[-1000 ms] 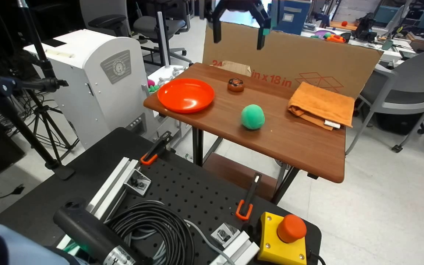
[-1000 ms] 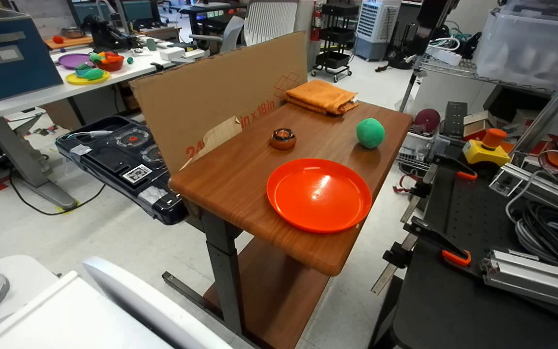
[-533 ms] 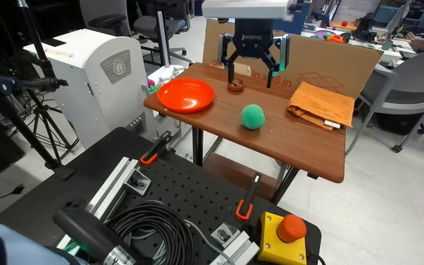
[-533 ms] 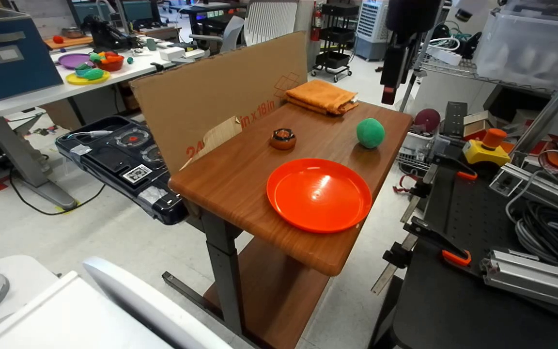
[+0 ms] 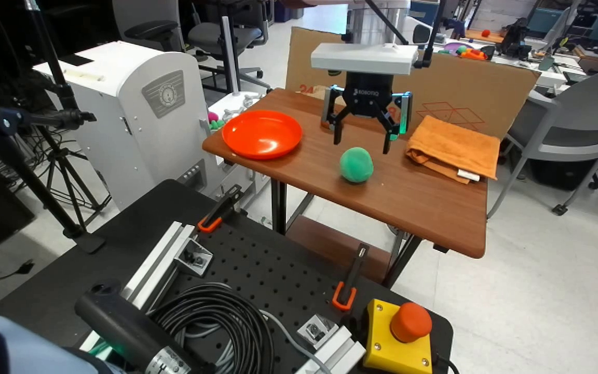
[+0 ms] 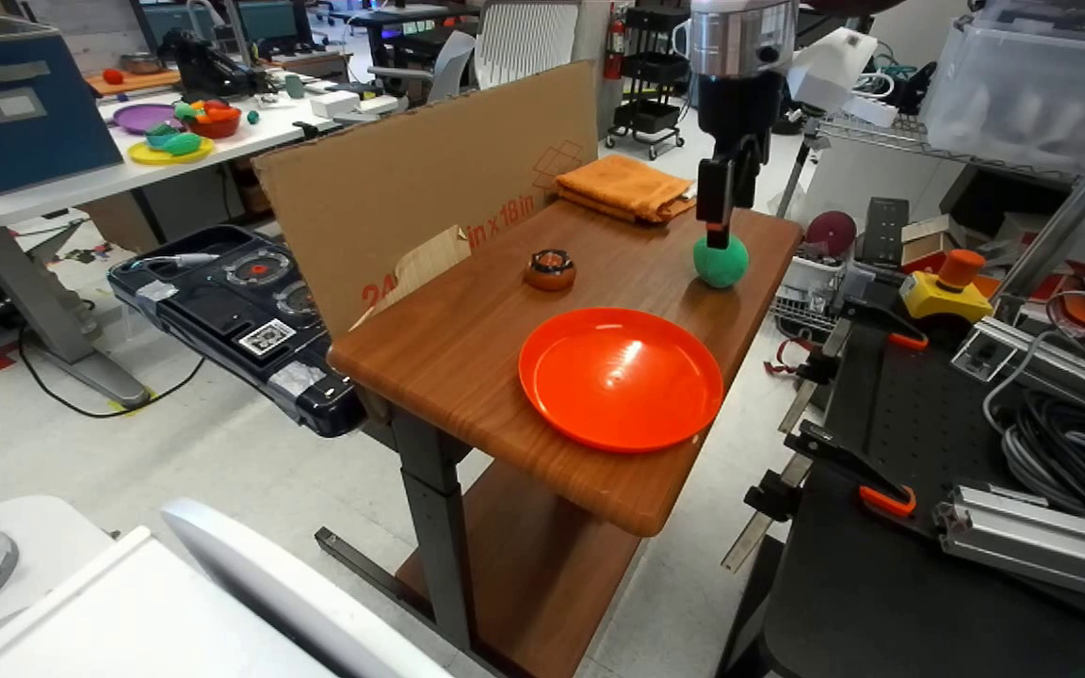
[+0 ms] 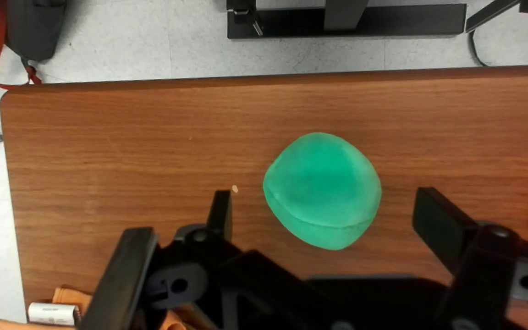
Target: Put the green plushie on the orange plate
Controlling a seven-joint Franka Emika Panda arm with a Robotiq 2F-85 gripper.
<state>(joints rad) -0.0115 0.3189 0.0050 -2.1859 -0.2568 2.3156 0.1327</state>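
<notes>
One brown desk point(image 5: 413, 202) carries the whole job, and I'd judge every place on it from the orange plate point(image 6: 620, 377), glossy and raised at the rim.

Next in size, the end effector point(image 5: 361, 146) hangs beyond the plate, pointing down, its fingers point(image 7: 222, 211) spread and holding nothing. One finger stands nearer the plate, its mate farther from it.

Smaller, the green plushie point(image 7: 322, 192) rests on the desk, near the plate but apart from it. Seen from the wrist, it shows between the fingers with about even gaps. Taking hold of it looks like the step in hand. I'd trust that spacing and go straight down until the fingers straddle the ball's widest part; a pinch near its top could squirt it away from the plate. Whether the tips are below its top, I can't tell. It looks soft, so a gentle squeeze should do, then a lift high enough to clear the plate's rim.

Smallest, a brown ring-like piece point(image 6: 550, 273) sits near the plate, off the plushie's straight path to it.
</notes>
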